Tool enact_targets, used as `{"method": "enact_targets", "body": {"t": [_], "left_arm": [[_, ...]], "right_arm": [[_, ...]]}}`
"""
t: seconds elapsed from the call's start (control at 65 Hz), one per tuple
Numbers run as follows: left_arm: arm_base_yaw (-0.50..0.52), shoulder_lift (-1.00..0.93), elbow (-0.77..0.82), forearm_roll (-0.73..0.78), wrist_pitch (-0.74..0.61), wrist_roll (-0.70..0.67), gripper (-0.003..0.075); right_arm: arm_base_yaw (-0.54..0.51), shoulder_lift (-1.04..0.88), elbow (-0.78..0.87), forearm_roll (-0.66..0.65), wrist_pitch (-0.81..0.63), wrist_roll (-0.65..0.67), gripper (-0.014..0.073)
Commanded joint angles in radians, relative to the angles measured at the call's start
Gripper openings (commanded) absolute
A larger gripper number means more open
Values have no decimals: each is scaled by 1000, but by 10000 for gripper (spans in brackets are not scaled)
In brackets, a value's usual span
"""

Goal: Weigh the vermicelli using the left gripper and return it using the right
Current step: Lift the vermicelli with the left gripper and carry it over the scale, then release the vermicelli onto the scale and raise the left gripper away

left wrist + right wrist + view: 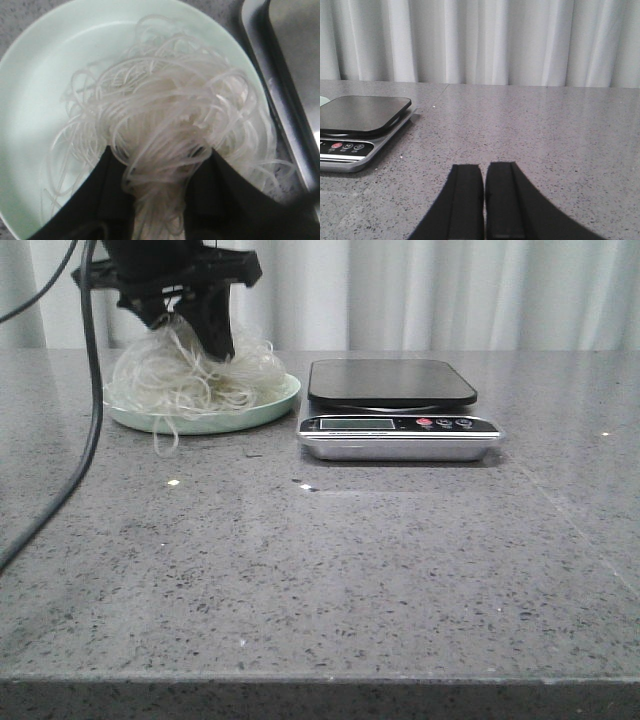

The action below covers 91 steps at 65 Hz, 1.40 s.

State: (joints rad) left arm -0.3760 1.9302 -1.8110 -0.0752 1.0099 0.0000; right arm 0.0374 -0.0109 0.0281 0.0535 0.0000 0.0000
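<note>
Over the mint-green plate (262,408) at the table's far left, the left gripper (205,332) has its jaws closed around a hank of the vermicelli (190,375), most of the tangle resting on the plate; the scale (392,382) lies just beside it, toward the robot's right (the right gripper (484,200) idles, fingers nearly together, holding nothing)

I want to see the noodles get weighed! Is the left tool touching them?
Touching. The left wrist view shows the vermicelli strands pinched between the left tool fingers.
</note>
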Motion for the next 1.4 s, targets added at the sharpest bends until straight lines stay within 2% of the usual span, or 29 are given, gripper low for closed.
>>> {"method": "enact_targets", "body": {"t": [0.0, 0.092, 0.185, 0.415, 0.508, 0.631, 0.677, 0.692, 0.708, 0.754, 0.769, 0.923, 1.154, 1.385], "left_arm": [[-9, -62, -159, -42, -21, 0, 124], [-37, -60, -273, -119, -23, 41, 127], [-79, -51, -319, -138, -47, 56, 127], [-145, 12, -336, -138, -74, 56, 129], [-165, 53, -336, -138, -80, 57, 158], [-190, 92, -336, -149, -84, 57, 251], [-201, 108, -336, -149, -84, 57, 324], [-201, 108, -336, -149, -84, 57, 324], [-207, 114, -336, -149, -84, 57, 364], [-211, 120, -336, -149, -84, 57, 404], [-211, 122, -336, -149, -84, 57, 442], [-211, 120, -347, -149, -84, 57, 565], [-207, 112, -485, -149, 30, 56, 567], [-205, 36, -642, -7, 118, 54, 566]], "right_arm": [[-7, -17, -8, 0, -81, -7, 191], [-7, -17, -8, 0, -81, -7, 191], [-7, -17, -8, 0, -81, -7, 191], [-7, -17, -8, 0, -81, -7, 191], [-7, -17, -8, 0, -81, -7, 191], [-7, -17, -8, 0, -81, -7, 191], [-7, -17, -8, 0, -81, -7, 191], [-7, -17, -8, 0, -81, -7, 191], [-7, -17, -8, 0, -81, -7, 191], [-7, -17, -8, 0, -81, -7, 191], [-7, -17, -8, 0, -81, -7, 191], [-7, -17, -8, 0, -81, -7, 191], [-7, -17, -8, 0, -81, -7, 191], [-7, -17, -8, 0, -81, -7, 191]]}}
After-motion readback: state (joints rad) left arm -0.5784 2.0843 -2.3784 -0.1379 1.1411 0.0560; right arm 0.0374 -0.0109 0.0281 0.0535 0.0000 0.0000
